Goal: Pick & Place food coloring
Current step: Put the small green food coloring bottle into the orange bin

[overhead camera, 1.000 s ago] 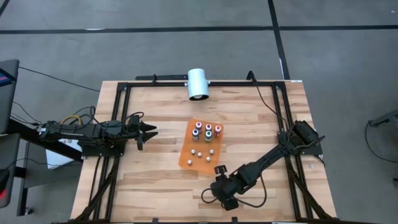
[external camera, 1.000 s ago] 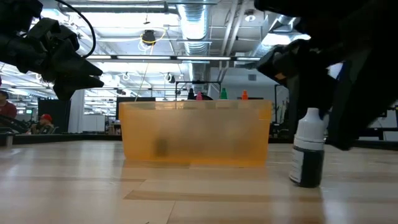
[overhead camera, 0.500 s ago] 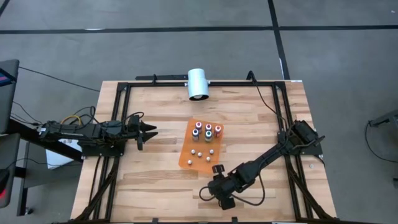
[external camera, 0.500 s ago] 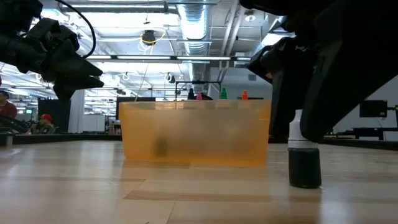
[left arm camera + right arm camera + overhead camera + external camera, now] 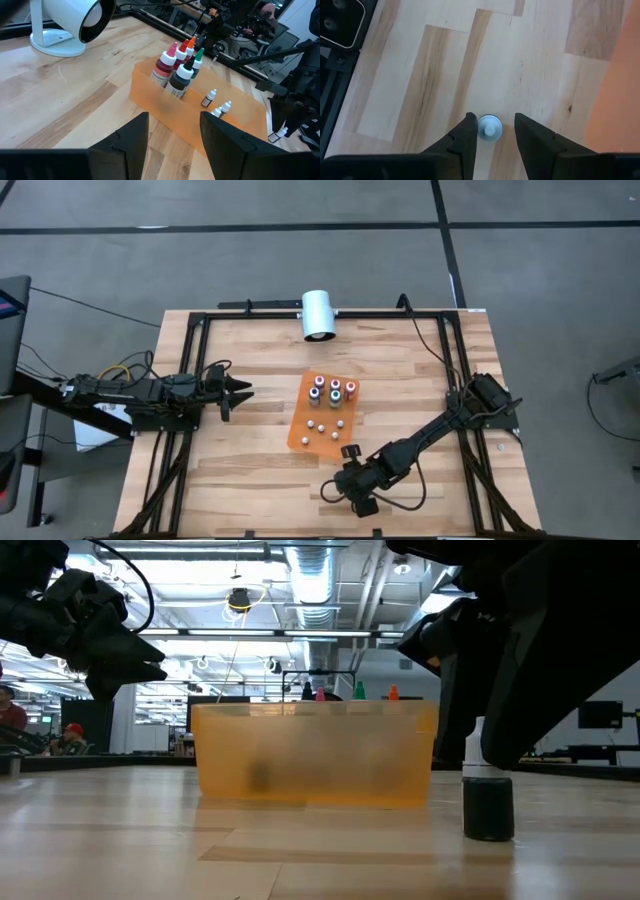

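One small dark food coloring bottle (image 5: 488, 805) with a white top (image 5: 489, 128) stands upright on the wood near the table's front edge. My right gripper (image 5: 492, 124) slants down over it, open, with a finger on either side of the top. It hides the bottle in the high view (image 5: 340, 486). More food coloring bottles, some with red, pink and green tops (image 5: 333, 389) and some small whitish ones (image 5: 325, 427), stand in the orange tray (image 5: 300, 430) at mid-table. My left gripper (image 5: 240, 392) waits open at the table's left, pointing at the tray (image 5: 150, 95). My right gripper has one finger (image 5: 470, 131) close against the side of the bottle's white top (image 5: 481, 128); I cannot tell whether it touches. The other finger (image 5: 520, 127) stands clearly apart from it. The bottle rests on the table on its base.
A big white lamp stands on its round base at the far edge, its open end toward the tray. Black frame rails (image 5: 190, 380) run along the table's left, right and far sides. Bare wood lies between the tray and the front edge (image 5: 250, 480).
My right gripper has shifted slightly toward the table's left, over the lone bottle. In the low view its dark fingers now cover part of the bottle's white top, which showed whole a second ago. The bottle still stands upright.
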Robot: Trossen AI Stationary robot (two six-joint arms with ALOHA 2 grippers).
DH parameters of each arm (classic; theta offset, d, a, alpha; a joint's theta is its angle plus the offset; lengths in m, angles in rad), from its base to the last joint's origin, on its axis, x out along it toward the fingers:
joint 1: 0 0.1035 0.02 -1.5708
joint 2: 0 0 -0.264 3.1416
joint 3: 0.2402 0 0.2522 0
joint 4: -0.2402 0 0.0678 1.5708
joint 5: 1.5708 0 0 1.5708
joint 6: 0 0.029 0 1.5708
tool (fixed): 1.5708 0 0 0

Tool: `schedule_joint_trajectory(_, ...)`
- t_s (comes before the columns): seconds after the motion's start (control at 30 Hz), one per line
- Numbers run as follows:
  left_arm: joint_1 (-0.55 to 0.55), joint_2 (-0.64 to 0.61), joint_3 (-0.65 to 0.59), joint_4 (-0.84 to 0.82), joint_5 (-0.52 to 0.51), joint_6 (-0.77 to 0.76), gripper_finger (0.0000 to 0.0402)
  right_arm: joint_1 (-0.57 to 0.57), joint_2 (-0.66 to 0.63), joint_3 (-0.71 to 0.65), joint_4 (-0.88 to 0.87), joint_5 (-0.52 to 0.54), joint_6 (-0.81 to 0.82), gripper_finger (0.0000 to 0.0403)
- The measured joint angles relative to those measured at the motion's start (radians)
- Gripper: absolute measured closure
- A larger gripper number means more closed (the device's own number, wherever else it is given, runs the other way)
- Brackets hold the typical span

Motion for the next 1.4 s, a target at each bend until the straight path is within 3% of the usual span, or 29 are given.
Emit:
schedule_joint_trajectory(0.83, 0.0, 0.0, 0.0, 0.003, 0.0, -0.001, 0.0233, 0.001, 0.001, 0.0, -0.026, 0.001, 0.0, 0.0283)
schedule_joint_trajectory(1.4, 0.0, 0.0, 0.0, 0.004, 0.0, -0.002, 0.0233, 0.0, 0.001, 0.0, -0.024, 0.001, 0.0, 0.0341)
